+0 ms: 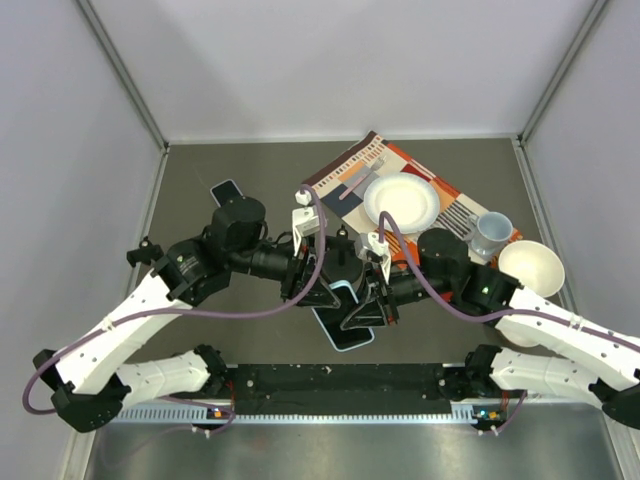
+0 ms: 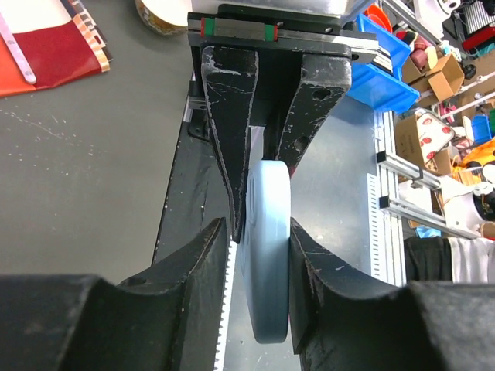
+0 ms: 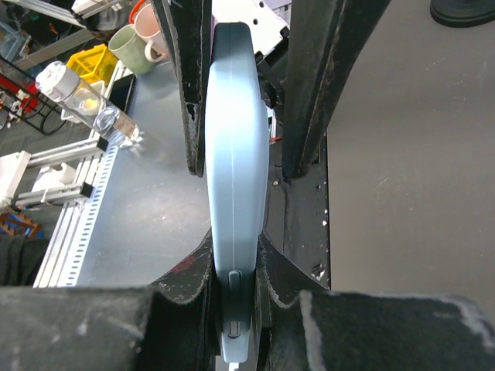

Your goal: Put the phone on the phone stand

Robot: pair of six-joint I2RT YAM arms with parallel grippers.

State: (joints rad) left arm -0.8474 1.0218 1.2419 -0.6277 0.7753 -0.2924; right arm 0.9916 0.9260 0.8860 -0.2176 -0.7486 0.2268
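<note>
Both grippers meet over the middle of the table at the phone (image 1: 352,338), which has a light blue case and a dark screen. My right gripper (image 1: 368,300) is shut on it. In the right wrist view both pads press the phone's (image 3: 236,139) flat front and back at my right gripper (image 3: 234,255). My left gripper (image 1: 322,290) straddles the opposite end. In the left wrist view one pad of my left gripper (image 2: 259,239) touches the phone (image 2: 269,255), and a thin gap shows at the other pad. Another phone lies at the back left, partly behind my left arm.
A patterned placemat (image 1: 345,170) at the back right carries a white plate (image 1: 400,200) and a grey utensil (image 1: 358,182). A pale mug (image 1: 492,232) and a white bowl (image 1: 530,268) stand to its right. A black strip (image 1: 350,385) runs along the near edge.
</note>
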